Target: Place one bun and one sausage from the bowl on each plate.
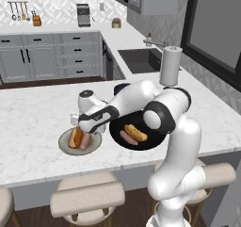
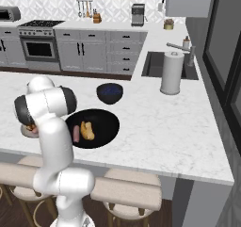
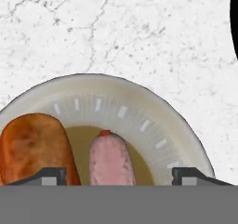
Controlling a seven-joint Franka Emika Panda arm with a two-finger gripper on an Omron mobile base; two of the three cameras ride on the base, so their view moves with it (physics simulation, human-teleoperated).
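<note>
While a bun (image 3: 35, 148) and a pink sausage (image 3: 110, 158) lie side by side on the grey-rimmed plate (image 3: 139, 109), the gripper (image 3: 119, 176) hangs right over them with its fingers spread apart. One dark fingertip (image 3: 49, 175) shows over the bun and the other stands past the far side of the sausage, so the sausage lies free between them, grasped by neither. In the left base view this plate (image 1: 96, 146) sits at the near left of the marble island counter (image 1: 33, 122), bun (image 1: 74, 137) to the left and sausage (image 1: 86, 140) to the right, under the dark hand (image 1: 96, 121).

Just right of the plate sits the wide black bowl (image 1: 150, 143), holding another bun (image 1: 136, 133) and another sausage (image 1: 127, 138) lying beside each other. In the right base view the bowl (image 2: 106, 127) shows near the front edge of the counter, with a smaller dark blue bowl (image 2: 109, 93) behind it, farther from that edge. The white arm (image 2: 49, 122) covers most of the grey-rimmed plate (image 2: 29, 131) there.

Farther right and back, a paper towel roll (image 2: 172, 73) stands upright just beside the sink (image 2: 153, 63). Padded stools (image 1: 87, 198) line the near side of the island. Across the room, grey cabinets (image 2: 94, 56), an oven (image 2: 40, 47) and a coffee machine (image 2: 138, 14) stand along the back wall.
</note>
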